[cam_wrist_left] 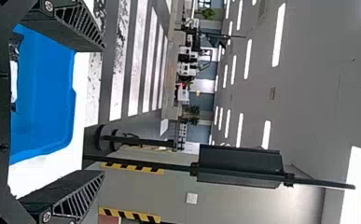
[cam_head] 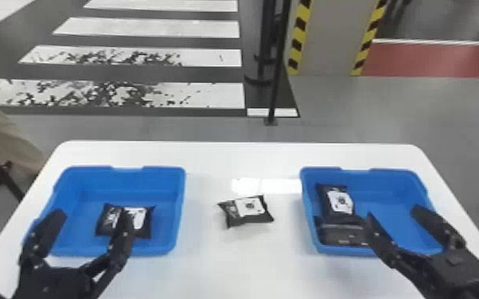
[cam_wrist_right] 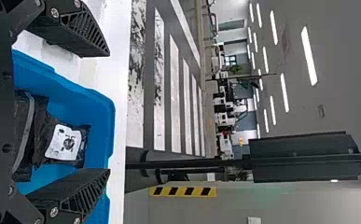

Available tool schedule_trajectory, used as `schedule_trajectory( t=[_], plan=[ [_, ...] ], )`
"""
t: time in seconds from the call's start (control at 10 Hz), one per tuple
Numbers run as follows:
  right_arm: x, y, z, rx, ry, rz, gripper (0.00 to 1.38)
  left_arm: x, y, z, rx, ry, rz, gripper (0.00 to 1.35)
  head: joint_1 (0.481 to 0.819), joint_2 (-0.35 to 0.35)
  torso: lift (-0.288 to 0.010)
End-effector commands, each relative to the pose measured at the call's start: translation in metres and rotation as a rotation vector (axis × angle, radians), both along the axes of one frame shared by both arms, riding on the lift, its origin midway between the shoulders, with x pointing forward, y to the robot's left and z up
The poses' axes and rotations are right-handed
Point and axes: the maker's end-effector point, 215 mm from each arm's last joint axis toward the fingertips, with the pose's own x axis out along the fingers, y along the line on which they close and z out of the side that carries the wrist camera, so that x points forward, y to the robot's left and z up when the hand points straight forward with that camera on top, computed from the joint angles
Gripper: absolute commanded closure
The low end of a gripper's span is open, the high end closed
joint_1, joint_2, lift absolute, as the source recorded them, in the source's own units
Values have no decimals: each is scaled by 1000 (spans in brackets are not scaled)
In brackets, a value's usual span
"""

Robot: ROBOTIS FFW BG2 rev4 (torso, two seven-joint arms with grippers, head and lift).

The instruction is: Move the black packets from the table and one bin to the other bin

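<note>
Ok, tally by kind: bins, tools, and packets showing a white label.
Bins: 2 (left bin, right bin)
Tools: 2 (left tool, right tool)
White-labelled packets: 3 (left bin's packet, table's packet, right bin's packet)
Total: 7

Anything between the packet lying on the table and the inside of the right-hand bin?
Just the left wall of that bin, which the packet must clear. The right gripper hovers over it, so may crowd a drop.
</note>
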Motion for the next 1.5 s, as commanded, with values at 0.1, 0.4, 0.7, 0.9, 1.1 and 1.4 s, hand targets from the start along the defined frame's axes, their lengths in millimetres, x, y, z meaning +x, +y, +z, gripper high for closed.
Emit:
schedule_trajectory(
  t=[0.1,0.4,0.7,0.9,1.1,1.4],
  plan=[
    [41,19,-7,-28,-10,65,140,1,-1,-3,-6,8,0,90,695,-27,-110],
    [89,62,-22,-56,45,219,137,4,-4,-5,-15,13,-5,90,695,12,-110],
    [101,134,-45,-68,128,396,134,6,-6,-6,-20,12,-7,90,695,75,-110],
    [106,180,-87,-118,216,537,136,9,-9,-7,-29,10,-13,90,695,144,-110],
    [113,189,-112,-147,270,574,136,10,-13,-11,-39,14,-17,90,695,184,-110],
    [126,205,-148,-225,332,639,136,17,-22,-16,-70,9,-30,90,695,190,-110]
  ],
)
